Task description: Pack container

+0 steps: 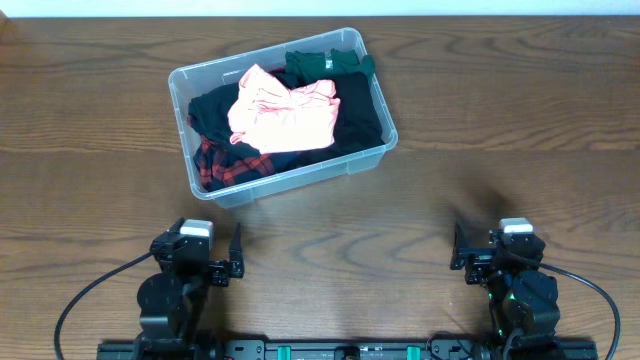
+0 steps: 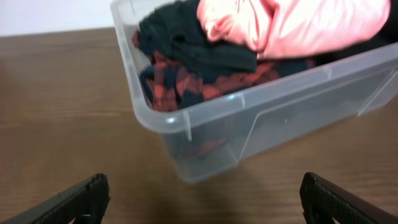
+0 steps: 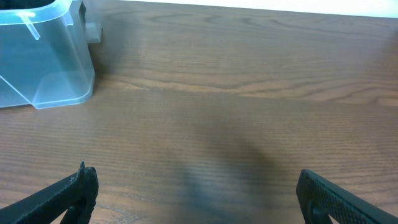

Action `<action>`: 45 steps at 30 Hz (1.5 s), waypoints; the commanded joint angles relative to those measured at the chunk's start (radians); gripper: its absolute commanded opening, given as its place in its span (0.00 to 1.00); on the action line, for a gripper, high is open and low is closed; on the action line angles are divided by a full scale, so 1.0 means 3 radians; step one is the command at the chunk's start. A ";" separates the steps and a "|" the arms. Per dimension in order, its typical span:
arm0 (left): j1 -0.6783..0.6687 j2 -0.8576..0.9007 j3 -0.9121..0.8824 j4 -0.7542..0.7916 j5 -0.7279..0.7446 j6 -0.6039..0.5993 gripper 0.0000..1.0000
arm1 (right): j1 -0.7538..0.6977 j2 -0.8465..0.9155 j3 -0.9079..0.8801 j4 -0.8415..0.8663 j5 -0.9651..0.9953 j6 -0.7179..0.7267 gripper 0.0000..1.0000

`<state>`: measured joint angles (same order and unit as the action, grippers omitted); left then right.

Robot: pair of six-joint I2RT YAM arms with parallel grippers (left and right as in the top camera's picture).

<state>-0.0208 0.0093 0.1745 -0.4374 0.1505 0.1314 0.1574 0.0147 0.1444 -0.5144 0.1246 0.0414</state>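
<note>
The clear plastic container (image 1: 372,158) stands at the back middle of the wooden table, turned at a slant. It holds a pink garment (image 1: 282,110), black cloth (image 1: 358,115), a red-and-black plaid cloth (image 1: 232,165) and a dark green cloth (image 1: 322,65). The left wrist view shows the container's near corner (image 2: 205,134) with the plaid cloth (image 2: 186,84) and pink garment (image 2: 292,25) inside. My left gripper (image 2: 202,199) is open and empty, near the front edge, in front of the container. My right gripper (image 3: 196,193) is open and empty at the front right; the container's corner (image 3: 56,62) shows far left.
The dark wood table (image 1: 520,130) lies bare around the container. Both arms (image 1: 185,275) (image 1: 510,270) are at the front edge, with cables trailing beside them.
</note>
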 commanded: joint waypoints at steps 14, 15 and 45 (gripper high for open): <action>-0.0010 -0.0020 -0.0167 0.0022 -0.0066 0.0022 0.98 | -0.0028 -0.0010 -0.0009 -0.0004 0.0009 0.0010 0.99; -0.0010 -0.0020 -0.0167 0.0022 -0.0066 0.0022 0.98 | -0.0028 -0.0010 -0.0009 -0.0004 0.0009 0.0010 0.99; -0.0010 -0.0019 -0.0167 0.0022 -0.0066 0.0022 0.98 | -0.0028 -0.0010 -0.0009 -0.0003 0.0009 0.0010 0.99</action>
<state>-0.0208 0.0101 0.1448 -0.4332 0.1429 0.1318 0.1574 0.0147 0.1444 -0.5148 0.1246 0.0414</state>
